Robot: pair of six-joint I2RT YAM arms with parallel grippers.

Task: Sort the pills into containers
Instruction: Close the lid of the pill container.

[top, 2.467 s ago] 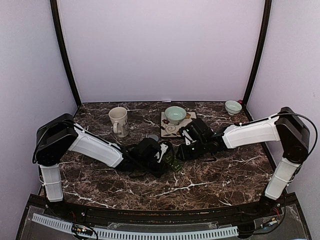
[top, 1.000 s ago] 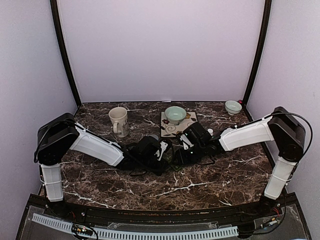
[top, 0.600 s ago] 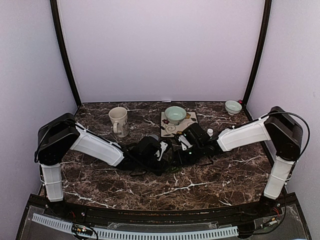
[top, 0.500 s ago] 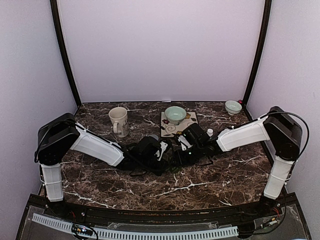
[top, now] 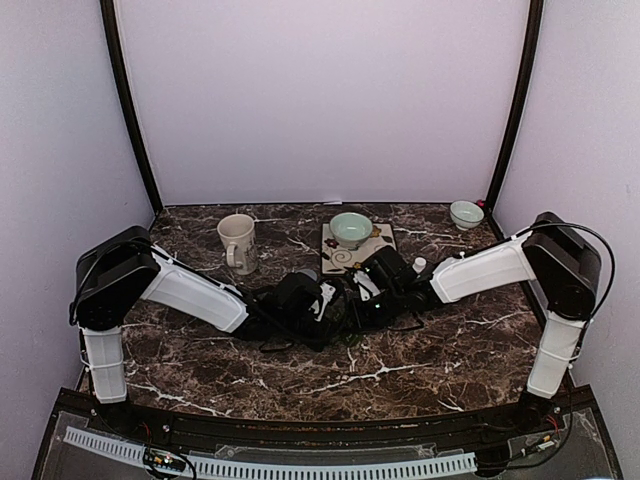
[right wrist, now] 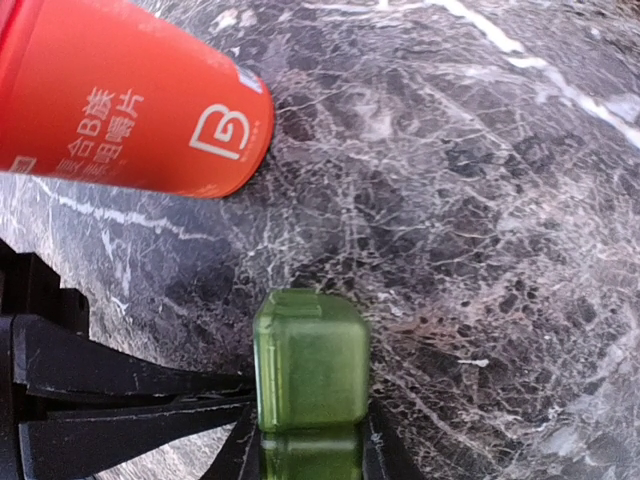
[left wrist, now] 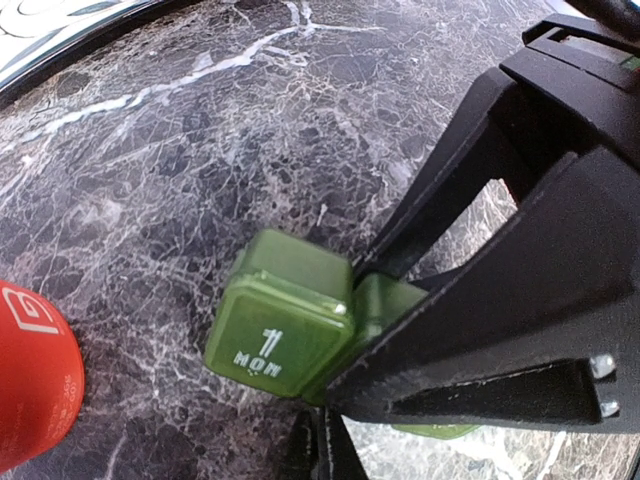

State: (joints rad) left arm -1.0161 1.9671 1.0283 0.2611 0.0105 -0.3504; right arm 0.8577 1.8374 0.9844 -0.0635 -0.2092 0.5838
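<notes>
Marble table (top: 440,350) first: both arms meeting at its middle, the box (left wrist: 280,335) flat on the stone between them, near a red bottle (right wrist: 120,100) standing upright. Right gripper (right wrist: 310,432) straddling the box, jaws against its two long sides, so clamped on it, judging by the right wrist view. Left gripper (left wrist: 322,445) with jaws together, tips up against the box's edge; cannot tell if nipping any lip there.

As for handling, probably light, stiff moulded plastic, smooth and slightly glossy, so likely to skid on polished stone or twist away under a one-sided push. Best taken across the narrow width, on the flat side walls, low down and clear of the lids. Worth steadying with one gripper while working a lid tab with the other. No hard squeeze called for; thin lids probably springy.

From above: shows mug (top: 237,243), bowl (top: 351,228) and the full reach of both arms, but all but hides the box under the wrists. From the left wrist: gives the lid lettering, MON, and the right gripper's fingers crossing the box. From the right wrist: gives the plain end compartment, the jaw contact and the bottle's label. No pills seen in any view.
</notes>
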